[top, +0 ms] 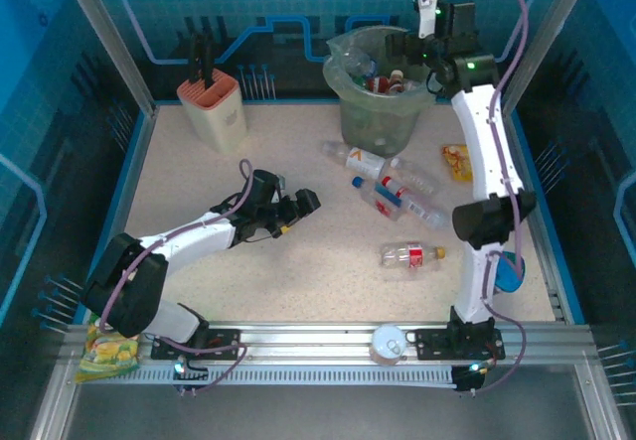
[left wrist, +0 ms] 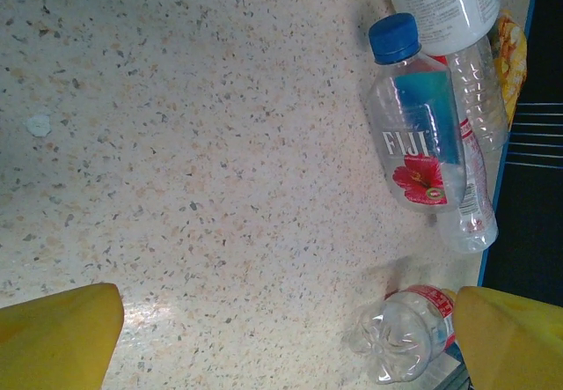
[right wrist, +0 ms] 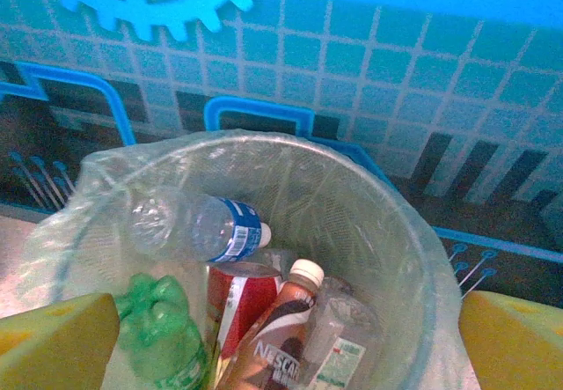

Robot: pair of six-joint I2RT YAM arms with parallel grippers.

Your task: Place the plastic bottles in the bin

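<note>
**Top view.** The left arm [top: 189, 236] lies low and stretched toward 2 o'clock, with its wrist near the middle of the speckled surface [top: 248, 291]. The left jaws are spread wide and hold nothing. Their yellow pads [left wrist: 53, 342] sit over bare surface.

The right arm [top: 487, 152] stands tall from its base and reaches toward 12 o'clock. The right jaws are parted and empty, directly above the bin [top: 348, 112], which stands at the far edge at about 1 o'clock.

**Plastic bottles on the surface.** Five lie on their sides at 3 o'clock of the left jaws:
- a white-labelled bottle [top: 356, 157], near the bin's foot;
- a Fiji bottle [top: 386, 200];
- a clear bottle [top: 415, 180], just beside the Fiji bottle;
- a red-capped bottle, also beside the Fiji bottle;
- a red-labelled bottle [top: 412, 255], apart at 6 o'clock of the other four.

**Right wrist view.** Inside the bin are a blue-labelled bottle [right wrist: 211, 229], a green bottle [right wrist: 163, 337] and a brown Nescafé bottle [right wrist: 273, 342].

A knife block [top: 212, 107] stands at 11 o'clock.
</note>
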